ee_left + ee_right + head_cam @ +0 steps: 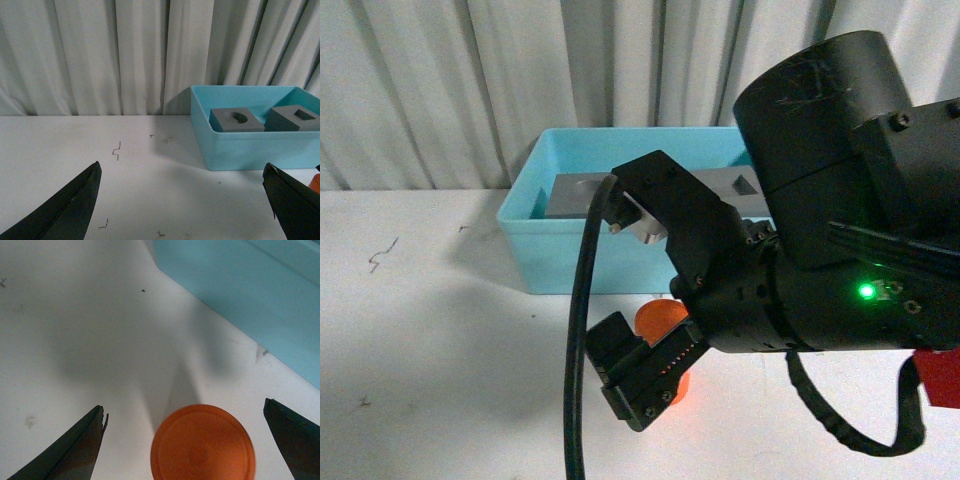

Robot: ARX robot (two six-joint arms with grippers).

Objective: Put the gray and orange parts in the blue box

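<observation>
Shows turquoise on the box, matte gray on the left cube and right cube, orange on the cylinder, white with dark scuffs on the table, pale pleats on the curtain, black on the arm.

robot test lab setup: scuffed white table, pleated white curtain backdrop at 12 o'clock.

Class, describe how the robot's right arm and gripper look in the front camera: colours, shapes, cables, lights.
The right arm is matte black, with a scuffed cylindrical housing, visible screws and a lit green light. The right gripper has blocky black jaws and a silver metal piece. A black cable runs beside it.
</observation>
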